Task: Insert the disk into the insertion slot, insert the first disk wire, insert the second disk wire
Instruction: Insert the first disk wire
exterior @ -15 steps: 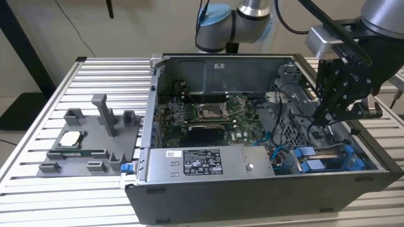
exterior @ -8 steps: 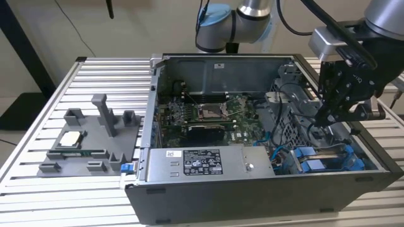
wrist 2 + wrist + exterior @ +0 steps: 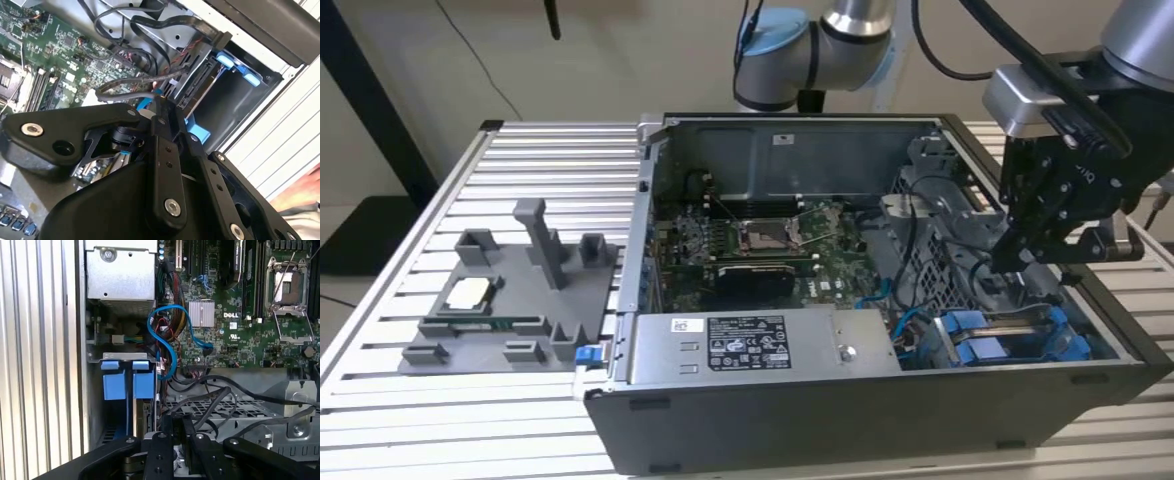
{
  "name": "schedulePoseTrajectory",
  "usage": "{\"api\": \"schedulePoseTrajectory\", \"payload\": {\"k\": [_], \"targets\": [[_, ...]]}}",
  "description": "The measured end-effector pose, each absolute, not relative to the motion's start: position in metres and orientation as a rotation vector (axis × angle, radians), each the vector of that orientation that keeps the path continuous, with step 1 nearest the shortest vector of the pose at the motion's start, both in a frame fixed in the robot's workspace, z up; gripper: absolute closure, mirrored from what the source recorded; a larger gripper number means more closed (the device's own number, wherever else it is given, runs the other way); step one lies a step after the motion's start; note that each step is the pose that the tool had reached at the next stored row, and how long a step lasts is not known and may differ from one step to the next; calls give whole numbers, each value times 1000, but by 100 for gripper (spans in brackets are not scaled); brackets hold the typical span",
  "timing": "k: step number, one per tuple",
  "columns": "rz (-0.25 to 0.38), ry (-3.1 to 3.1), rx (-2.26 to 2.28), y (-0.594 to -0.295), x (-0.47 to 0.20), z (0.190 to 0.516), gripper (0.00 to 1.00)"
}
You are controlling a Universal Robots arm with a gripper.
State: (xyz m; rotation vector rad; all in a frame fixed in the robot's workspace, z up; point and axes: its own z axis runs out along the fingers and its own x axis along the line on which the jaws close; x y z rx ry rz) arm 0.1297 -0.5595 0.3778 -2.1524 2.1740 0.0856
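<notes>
**While the pincer point(image 3: 161, 106) hovers by the insertion slot point(image 3: 1007, 340), the wiring is the job in hand**

Though its tips sit slightly apart in the second wrist view, I cannot tell whether a plug is pinched between them. The pincer hangs at about the height of the computer case's top rim, just beside a grey cable point(image 3: 125, 89) and near a looping blue wire point(image 3: 165, 335). In the exterior view the insertion slot lies at about six o'clock from the pincer. The disk point(image 3: 145, 385), in its blue carrier, appears already seated there. The motherboard point(image 3: 774, 245) lies at nine o'clock, with loose black cables point(image 3: 220, 395) between. The step in hand looks like the first wire. Done well, I judge, the plug meets the disk's connector edge squarely and goes in straight under light force. Slack cables should be kept out of its path.
</notes>
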Motion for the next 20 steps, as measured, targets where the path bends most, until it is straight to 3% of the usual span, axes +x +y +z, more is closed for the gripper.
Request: {"api": "schedulePoseTrajectory", "payload": {"k": [20], "targets": [[159, 2217, -2182, -575, 155, 367, 81]]}}
